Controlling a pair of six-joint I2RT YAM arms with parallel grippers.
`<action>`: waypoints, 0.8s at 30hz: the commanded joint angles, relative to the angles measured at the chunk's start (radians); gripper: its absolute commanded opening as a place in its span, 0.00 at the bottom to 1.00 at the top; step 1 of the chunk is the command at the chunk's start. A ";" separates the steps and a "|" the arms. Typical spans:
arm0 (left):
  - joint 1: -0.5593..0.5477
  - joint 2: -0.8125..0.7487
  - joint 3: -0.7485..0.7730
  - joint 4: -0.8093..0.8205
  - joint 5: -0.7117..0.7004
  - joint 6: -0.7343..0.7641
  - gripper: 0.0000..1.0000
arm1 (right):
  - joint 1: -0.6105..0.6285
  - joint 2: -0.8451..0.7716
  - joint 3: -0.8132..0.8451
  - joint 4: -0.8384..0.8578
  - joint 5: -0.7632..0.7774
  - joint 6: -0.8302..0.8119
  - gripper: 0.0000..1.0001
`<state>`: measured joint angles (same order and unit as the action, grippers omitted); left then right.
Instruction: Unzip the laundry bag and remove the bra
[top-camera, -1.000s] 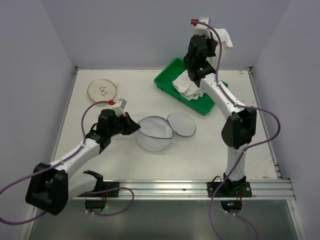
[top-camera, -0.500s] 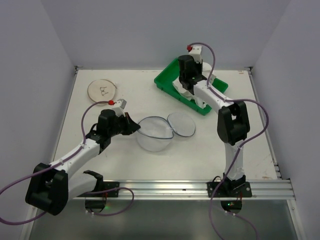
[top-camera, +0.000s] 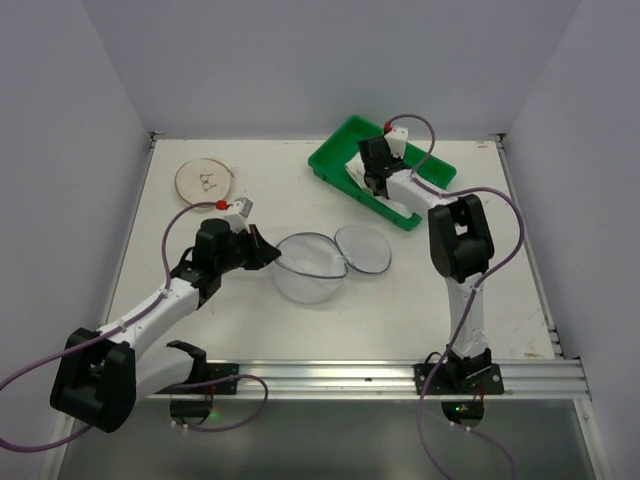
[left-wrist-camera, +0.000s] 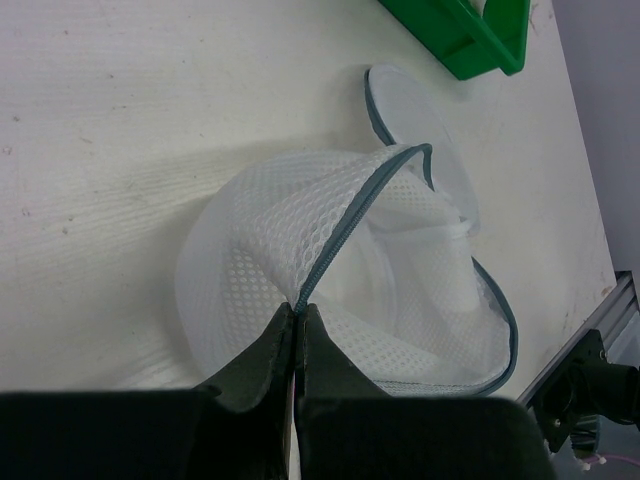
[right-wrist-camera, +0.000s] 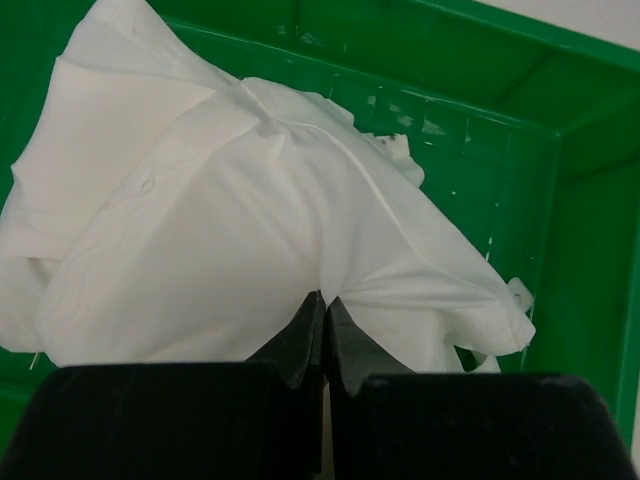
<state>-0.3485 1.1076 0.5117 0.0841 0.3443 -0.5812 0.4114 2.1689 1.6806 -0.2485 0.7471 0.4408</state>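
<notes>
The laundry bag (top-camera: 312, 266) lies open mid-table, a whitish mesh bowl with a dark zipper rim and its lid half (top-camera: 362, 247) folded out to the right. In the left wrist view the bag (left-wrist-camera: 300, 250) looks empty inside. My left gripper (top-camera: 270, 256) is shut on the bag's zipper rim at its left edge, as the left wrist view (left-wrist-camera: 298, 310) shows. The white bra (right-wrist-camera: 250, 230) lies in the green tray (top-camera: 352, 141), with only a bit of it showing in the top view (top-camera: 366, 188). My right gripper (top-camera: 372, 181) is down in the tray, shut on the bra's fabric (right-wrist-camera: 325, 300).
A flat beige disc (top-camera: 205, 180) lies at the back left. The green tray (right-wrist-camera: 590, 240) sits at the back right, its walls close around my right gripper. A metal rail (top-camera: 400, 375) runs along the near edge.
My right arm came down from high above the tray, carrying the bra, and now holds it low inside the tray. My left arm and the bag have not moved.
</notes>
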 joint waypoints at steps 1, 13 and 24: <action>-0.003 -0.020 -0.004 0.029 0.015 0.015 0.00 | -0.083 0.006 0.002 0.003 -0.163 0.147 0.01; -0.003 -0.014 -0.004 0.031 0.010 0.014 0.00 | -0.108 -0.178 -0.127 0.155 -0.408 -0.048 0.47; -0.003 -0.012 -0.004 0.032 0.013 0.012 0.00 | -0.106 -0.274 -0.107 0.008 -0.564 -0.189 0.49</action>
<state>-0.3485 1.1046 0.5117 0.0845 0.3447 -0.5812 0.3058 1.9175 1.5482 -0.1688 0.2947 0.3244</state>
